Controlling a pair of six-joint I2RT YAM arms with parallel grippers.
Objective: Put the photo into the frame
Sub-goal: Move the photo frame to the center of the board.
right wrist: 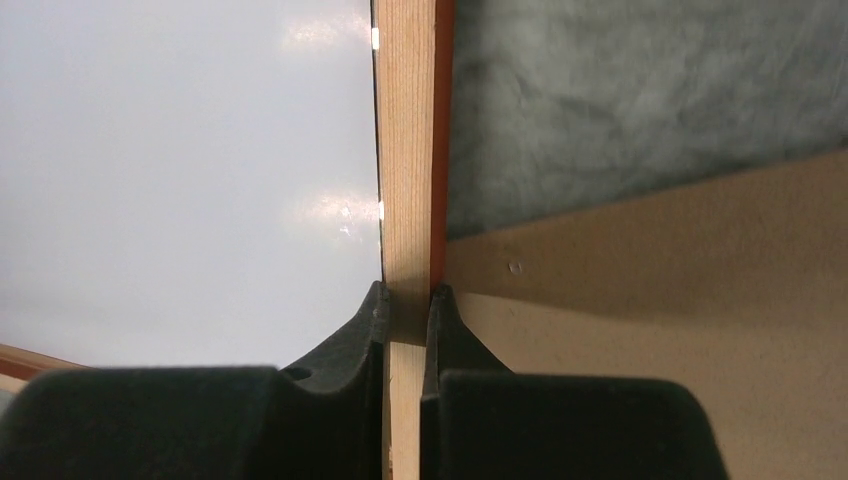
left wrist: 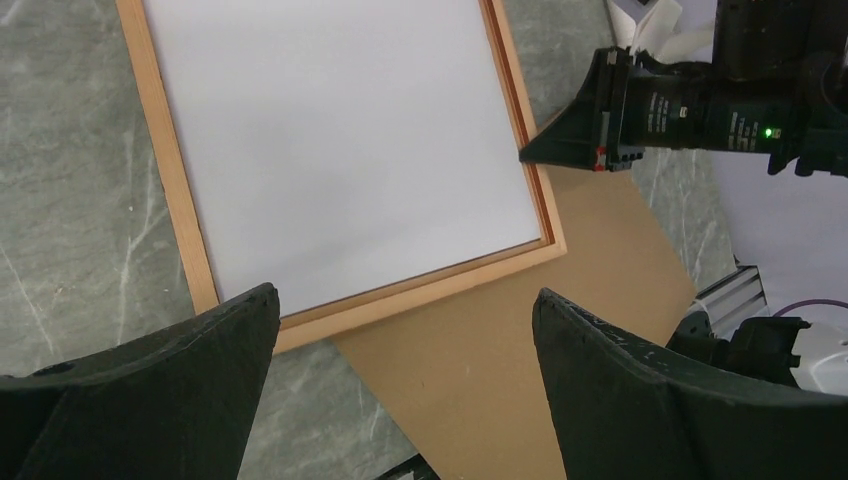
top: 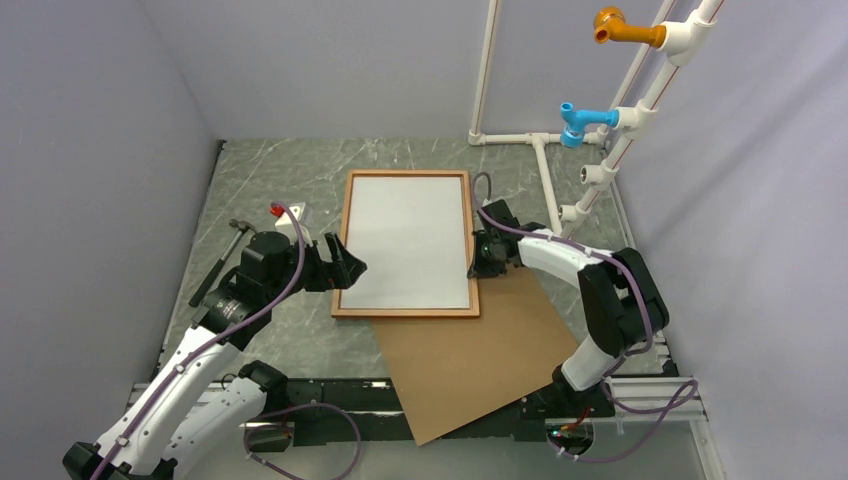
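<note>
The frame lies flat mid-table with its pale bare-wood back up. Inside it rests the photo, showing only its plain white back. My right gripper is shut on the frame's right rail. The right wrist view shows both fingertips pinching that rail, with the photo to its left. My left gripper stands open just off the frame's left rail, holding nothing. In the left wrist view it hovers over the frame's near corner and the photo.
A brown backing board lies skewed under the frame's near right corner and reaches the table's front edge. A hammer and a small white block with a red top lie at the left. A white pipe rack stands back right.
</note>
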